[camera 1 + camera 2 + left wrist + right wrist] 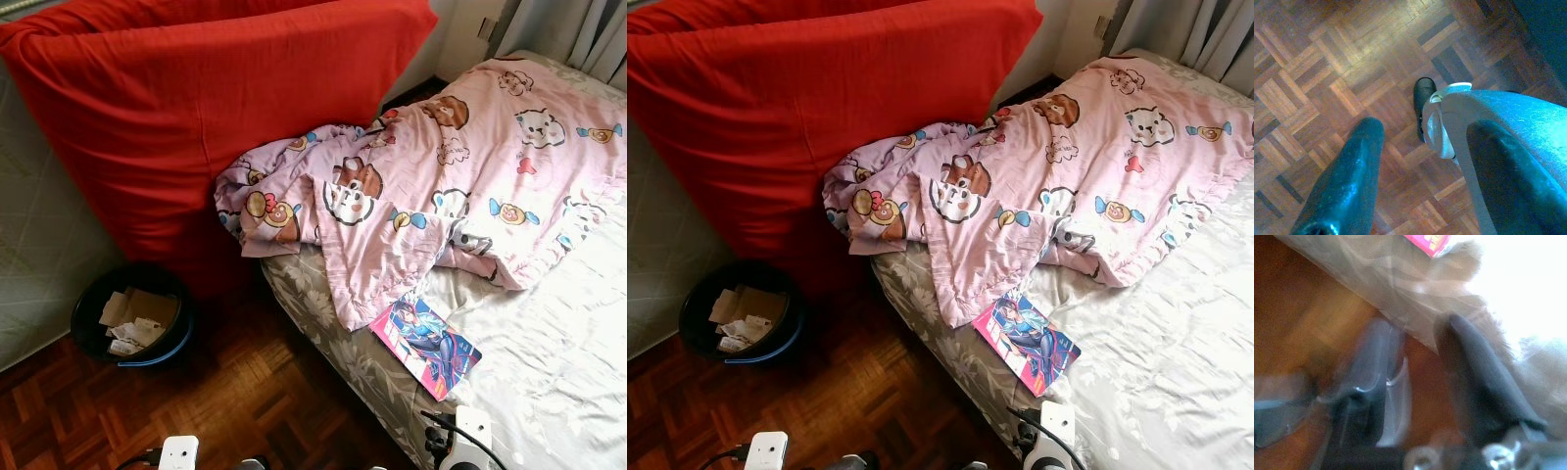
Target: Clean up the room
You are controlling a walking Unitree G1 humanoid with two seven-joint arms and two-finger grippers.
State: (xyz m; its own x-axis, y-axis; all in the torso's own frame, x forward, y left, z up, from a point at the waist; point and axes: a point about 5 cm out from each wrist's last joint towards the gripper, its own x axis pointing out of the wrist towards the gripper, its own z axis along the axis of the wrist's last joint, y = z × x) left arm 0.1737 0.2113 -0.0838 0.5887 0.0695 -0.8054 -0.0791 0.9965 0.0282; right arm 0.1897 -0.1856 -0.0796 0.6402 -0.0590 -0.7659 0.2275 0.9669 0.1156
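A crumpled pink cartoon-print blanket (431, 186) lies across the bed (549, 372), with one corner hanging over the near side. A colourful comic book (425, 345) rests flat at the bed's edge, just below that corner. On the parquet to the left stands a black bin (132, 315) holding papers and cardboard. My left gripper (1427, 127) hangs open over the bare parquet beside my own leg and foot. My right gripper (1418, 325) is open and holds nothing; it is low beside the bed's floral side, blurred, with the book's pink corner (1432, 242) beyond it.
A big red-covered mattress (196, 117) leans against the wall behind the bin and touches the head of the bed. Grey curtains (573, 29) hang at the far right. Parquet floor (245, 401) lies between the bin and the bed.
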